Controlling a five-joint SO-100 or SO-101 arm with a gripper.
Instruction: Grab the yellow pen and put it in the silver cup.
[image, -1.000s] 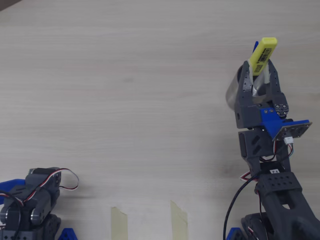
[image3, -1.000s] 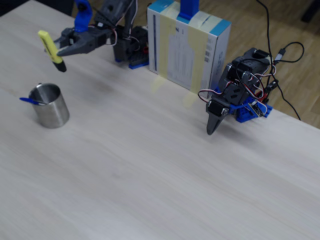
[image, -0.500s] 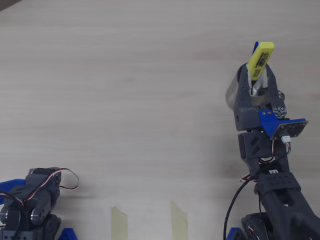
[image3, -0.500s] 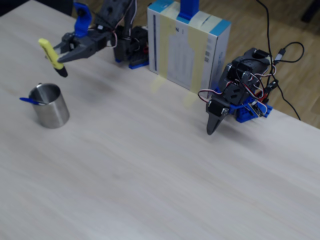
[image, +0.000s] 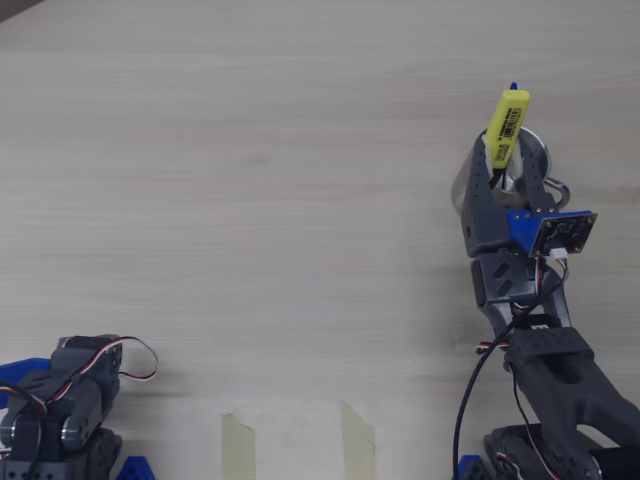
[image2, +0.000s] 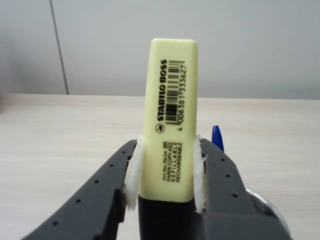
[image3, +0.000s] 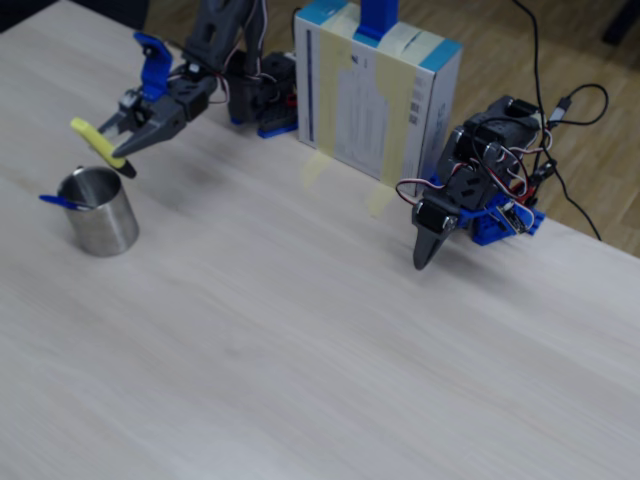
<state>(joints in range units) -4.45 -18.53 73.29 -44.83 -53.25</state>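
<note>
My gripper (image3: 116, 146) is shut on the yellow pen (image3: 96, 142), which hangs tilted with its black end just over the far rim of the silver cup (image3: 100, 212). In the overhead view the yellow pen (image: 506, 122) sticks out past my gripper (image: 507, 160), and the arm hides most of the silver cup (image: 537, 154). The wrist view shows the yellow pen (image2: 170, 120) with its barcode label clamped between white pads (image2: 133, 176). Only a bit of the cup's rim (image2: 265, 207) shows at that view's lower right.
A thin blue pen (image3: 60, 201) stands in the cup, and its blue end (image2: 217, 137) also shows in the wrist view. A second arm (image3: 470, 200) rests folded beside a taped white box (image3: 375, 95). In the overhead view that second arm (image: 60, 410) and tape strips (image: 240, 445) lie at the near edge.
The gripper has come down and toward the cup with the yellow pen, which now tilts more, its black end close above the rim. The cup and blue pen have not moved.
</note>
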